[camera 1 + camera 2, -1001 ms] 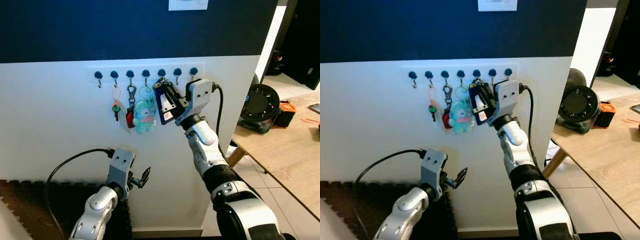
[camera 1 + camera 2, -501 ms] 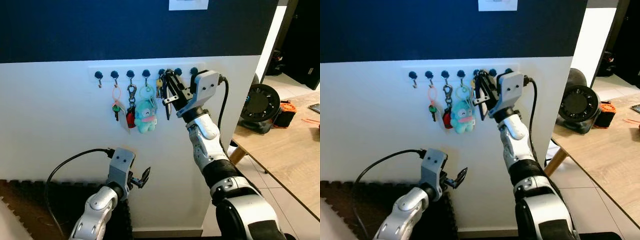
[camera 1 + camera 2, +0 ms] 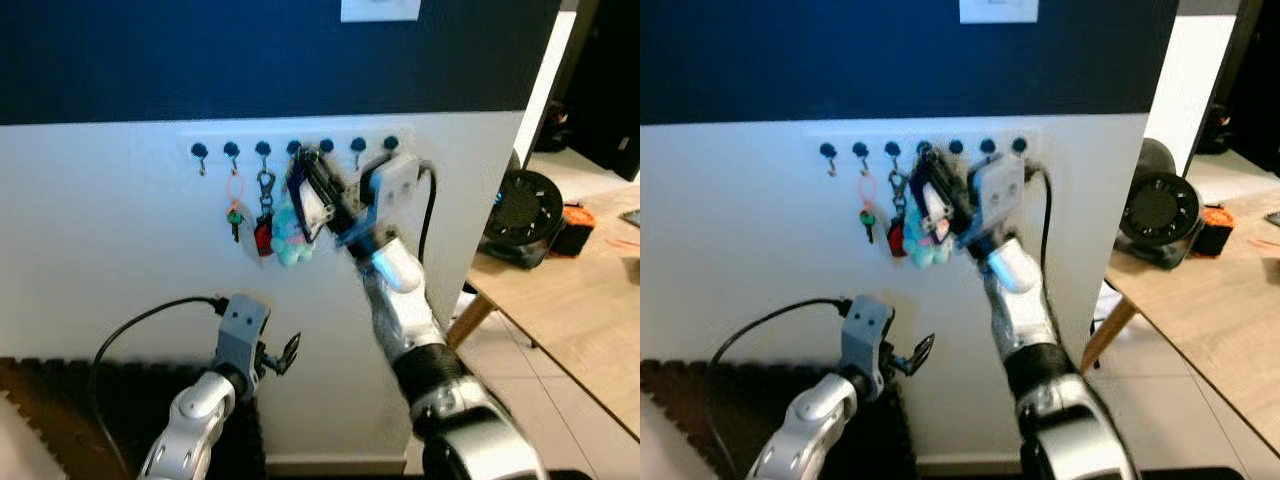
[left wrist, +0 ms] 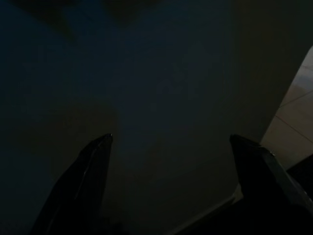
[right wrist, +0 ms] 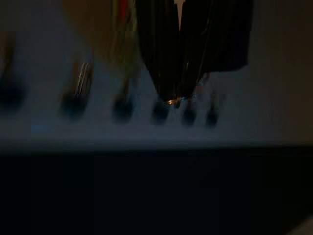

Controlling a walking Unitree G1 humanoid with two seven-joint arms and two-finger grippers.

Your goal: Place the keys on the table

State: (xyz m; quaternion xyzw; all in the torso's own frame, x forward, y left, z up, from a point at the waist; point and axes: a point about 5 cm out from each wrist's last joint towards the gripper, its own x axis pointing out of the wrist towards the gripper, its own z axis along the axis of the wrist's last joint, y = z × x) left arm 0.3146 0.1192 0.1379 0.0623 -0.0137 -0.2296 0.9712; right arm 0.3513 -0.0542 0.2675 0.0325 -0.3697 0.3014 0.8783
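White wall below a dark band carries a hook rail (image 3: 295, 150); wooden bench (image 3: 570, 290) stands well to the right. Right pincer (image 3: 312, 190), blurred, fingers pressed together on the keys (image 3: 305, 205) just off the hooks; left pincer (image 3: 285, 355) hangs spread, idle. Step: lifting off; next calls for carrying them rightward to the bench.

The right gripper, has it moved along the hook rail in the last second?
Yes. The right gripper has shifted toward the robot's left along the hook rail: it was below the fifth hook, and is now below the fourth, in front of the teal plush keychain.
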